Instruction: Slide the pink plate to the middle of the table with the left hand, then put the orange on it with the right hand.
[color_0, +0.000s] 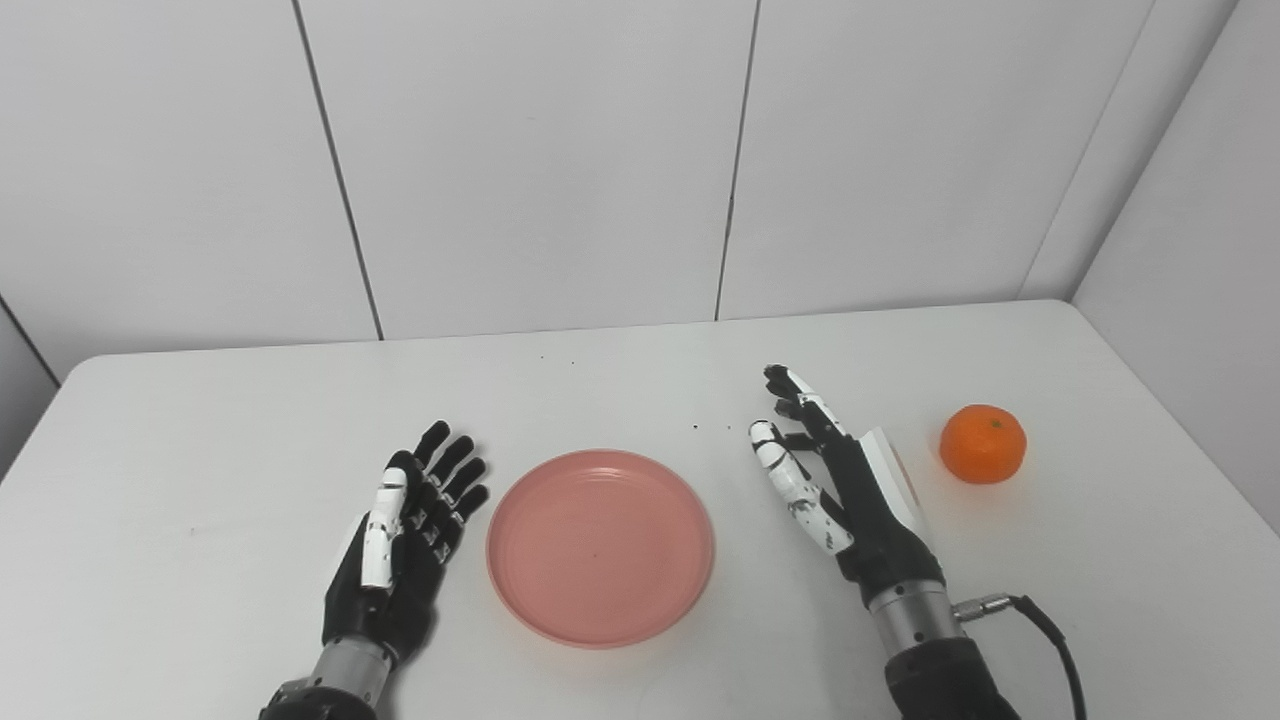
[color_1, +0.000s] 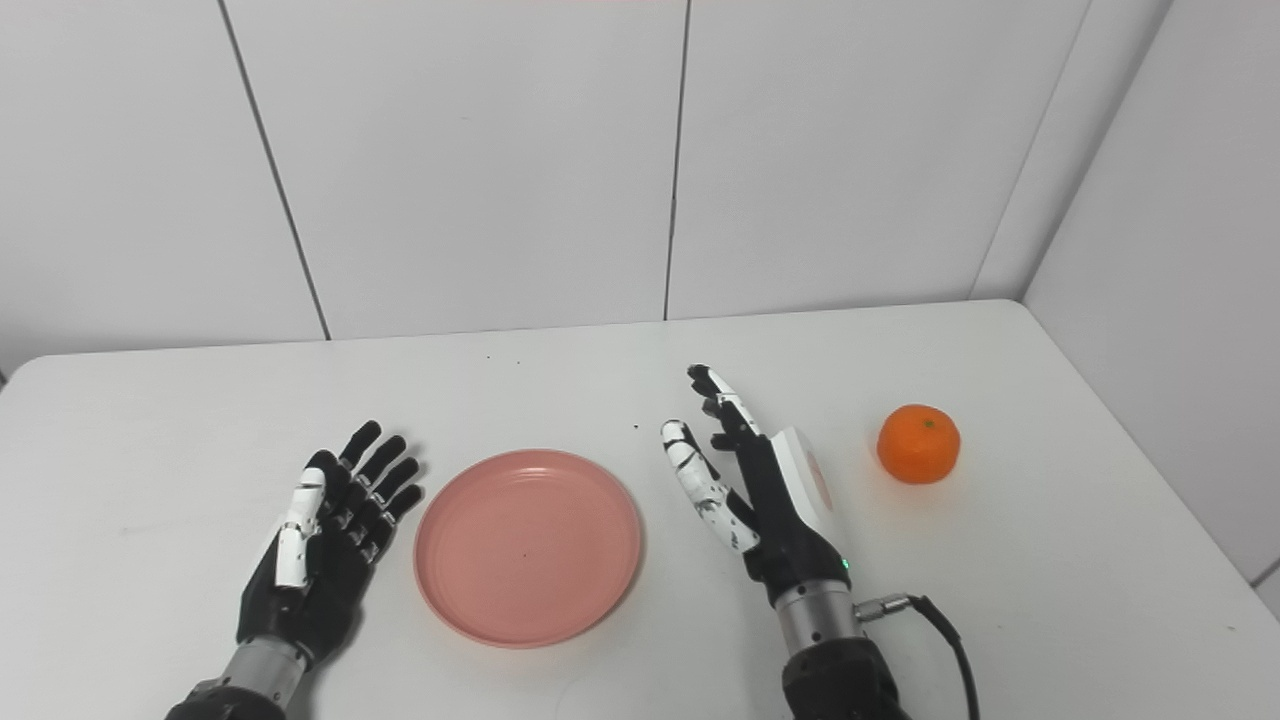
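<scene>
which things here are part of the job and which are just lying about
Part of the job: pink plate, orange, left hand, right hand.

Just there: table, cable at the right wrist, wall panels. No loose clutter shows.

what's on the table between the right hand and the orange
Nothing: only bare white table separates the right hand from the orange, clear in both eye views.

The pink plate (color_0: 600, 546) looks like smooth plastic with a soft sheen. Right of it, the orange (color_0: 983, 443) has dull, finely dimpled peel. The table (color_0: 200, 450) beneath is matt white — smooth, faintly speckled.
</scene>
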